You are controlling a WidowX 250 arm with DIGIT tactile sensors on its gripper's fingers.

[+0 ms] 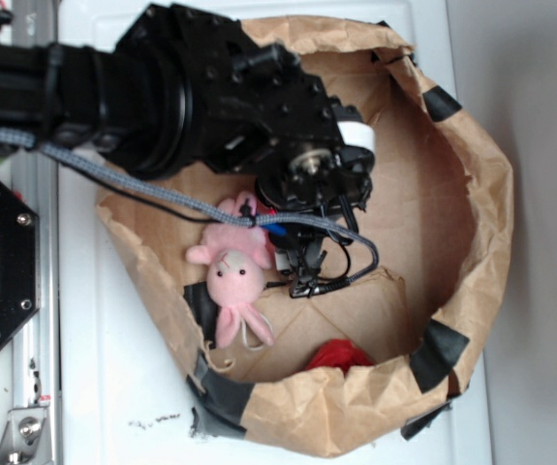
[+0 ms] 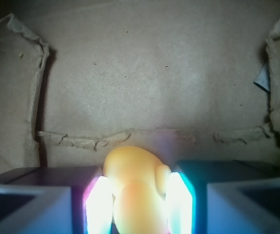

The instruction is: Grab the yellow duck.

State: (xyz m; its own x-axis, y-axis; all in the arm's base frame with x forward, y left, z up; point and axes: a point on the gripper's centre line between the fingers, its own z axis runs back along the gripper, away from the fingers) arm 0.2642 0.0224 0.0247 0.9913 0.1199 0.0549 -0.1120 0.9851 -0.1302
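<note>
Now my gripper point(image 2: 135, 204) has its two glowing pads point(image 2: 98, 207) pressed against the sides of the duck point(image 2: 132, 183), pinching it low in the wrist view, so I judge the grab is made or nearly so; lifting it clear is what remains. In the exterior view my arm hides the duck; the pink bunny point(image 1: 232, 276) lies just left, inside the paper bag point(image 1: 472, 194).

Yellow duck point(image 2: 136, 187) between claw point(image 2: 136, 204) fingers point(image 2: 100, 204), brown paper floor point(image 2: 149, 83)

Arm point(image 1: 162, 97) reaches down; tool point(image 2: 139, 202) fingers point(image 2: 100, 204) clamp the yellow duck point(image 2: 135, 187).
</note>
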